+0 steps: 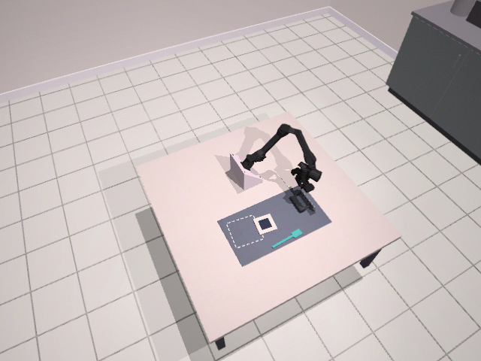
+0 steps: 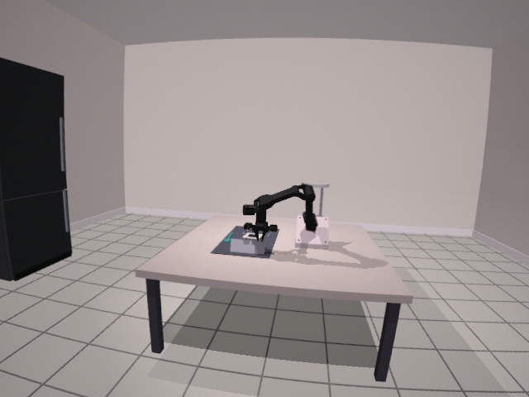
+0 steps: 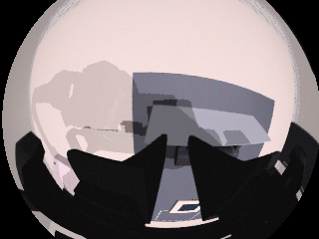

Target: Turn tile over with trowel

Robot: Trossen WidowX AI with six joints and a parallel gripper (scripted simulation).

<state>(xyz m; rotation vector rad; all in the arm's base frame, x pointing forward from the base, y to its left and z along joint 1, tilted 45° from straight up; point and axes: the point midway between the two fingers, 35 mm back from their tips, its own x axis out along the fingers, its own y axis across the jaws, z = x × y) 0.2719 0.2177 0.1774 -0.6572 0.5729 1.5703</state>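
Note:
The white tile (image 1: pixel 265 224) (image 2: pixel 247 235) lies on the dark grey mat (image 1: pixel 310 223) (image 2: pixel 221 249) (image 3: pixel 226 100) with its dark marked side up, just right of the dashed outline (image 1: pixel 231 234). The teal trowel (image 1: pixel 286 238) (image 2: pixel 230 236) lies flat on the mat, in front of the tile and apart from it. My gripper (image 1: pixel 307 191) (image 2: pixel 259 234) (image 3: pixel 175 139) hangs a little above the mat's far right end, pointing down, with a narrow gap between its fingers and nothing in them. In the wrist view the tile (image 3: pixel 186 207) shows at the bottom edge.
The arm's white wedge mount (image 1: pixel 243 177) (image 2: pixel 313 232) stands on the pink table (image 1: pixel 233 295) behind the mat. A grey cabinet (image 1: pixel 439 77) stands off the table at the back right, and a black fridge (image 2: pixel 30 170) by the left wall.

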